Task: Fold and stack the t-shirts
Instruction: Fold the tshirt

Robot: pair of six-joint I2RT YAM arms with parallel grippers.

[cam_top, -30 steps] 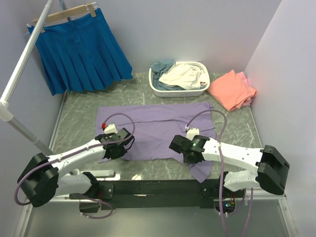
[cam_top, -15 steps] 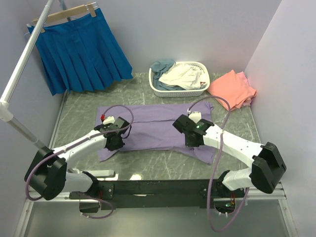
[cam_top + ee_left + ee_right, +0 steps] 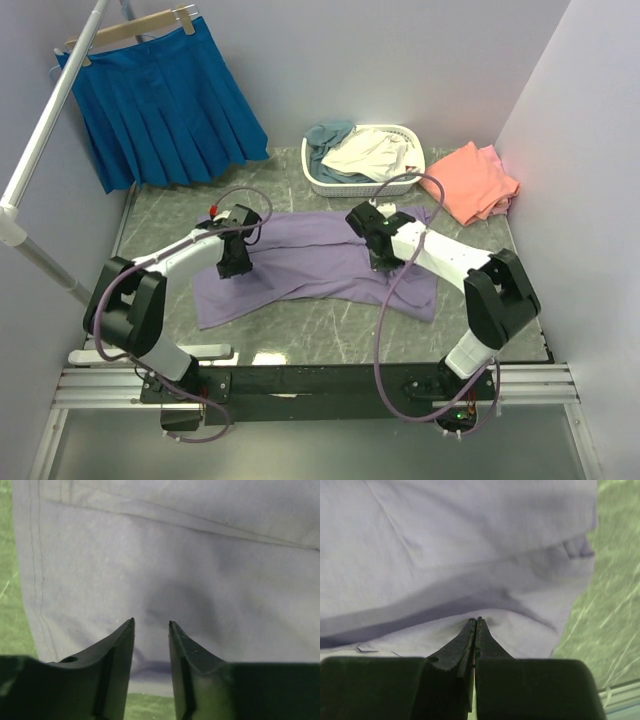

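Jaws partly apart and gripping nothing, the left gripper point(image 3: 151, 624) hangs just over the left part of the lavender-purple t-shirt point(image 3: 300, 268) spread on the green marbled table point(image 3: 150, 220), while the right gripper point(image 3: 475, 620), closed tight, pinches a raised fold near its right side.

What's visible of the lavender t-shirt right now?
The lavender t-shirt is soft cloth with stitched hems, lying on the green table, folded over on itself, wrinkled, with one corner trailing out at the near right. The left tool hovers open over its left end. The right tool is shut, pinching a fold near its right side.
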